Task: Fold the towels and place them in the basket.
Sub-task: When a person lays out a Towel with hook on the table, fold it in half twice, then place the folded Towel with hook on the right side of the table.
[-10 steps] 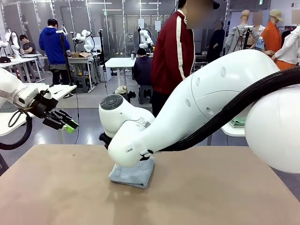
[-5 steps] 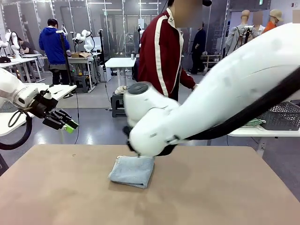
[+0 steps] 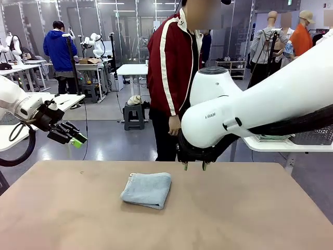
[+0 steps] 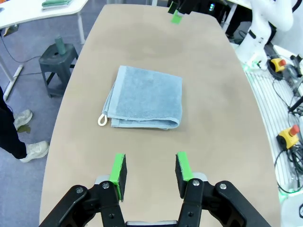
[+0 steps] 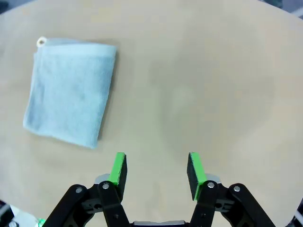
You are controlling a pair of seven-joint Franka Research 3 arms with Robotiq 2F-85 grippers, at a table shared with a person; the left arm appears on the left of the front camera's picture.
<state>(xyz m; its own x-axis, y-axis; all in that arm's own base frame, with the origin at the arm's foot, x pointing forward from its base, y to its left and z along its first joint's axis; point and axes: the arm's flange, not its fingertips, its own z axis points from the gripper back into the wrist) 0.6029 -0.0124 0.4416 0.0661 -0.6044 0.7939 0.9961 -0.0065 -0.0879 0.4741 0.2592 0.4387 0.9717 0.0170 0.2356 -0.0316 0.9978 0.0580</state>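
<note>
**Worktop check: one folded towel, both tools released**

Item 1. The grey-blue towel (image 3: 147, 189) lies folded on the tan worktop (image 3: 250, 213), left of centre in the front view. It is flat, with nothing resting on it. In my left wrist view the towel (image 4: 144, 98) shows a small white loop (image 4: 102, 120) at one corner; the same loop (image 5: 41, 41) appears in my right wrist view.

Item 2. My right tool (image 3: 194, 166) hangs above the worktop, just to the right of the towel, fingers pointing down. Its jaws stand apart with nothing between them (image 5: 155, 168). The towel (image 5: 71, 92) is off to one side, not touched.

Item 3. My left tool (image 3: 73, 136) is held off the worktop's left edge, well apart from the towel. Its jaws are also released and empty (image 4: 150, 168).

Item 4. A person in a red jacket (image 3: 171, 67) stands at the far edge, behind my right arm.

Item 5. A dark lattice basket (image 3: 312, 137) sits on a side table at right, largely hidden by my right arm.
</note>
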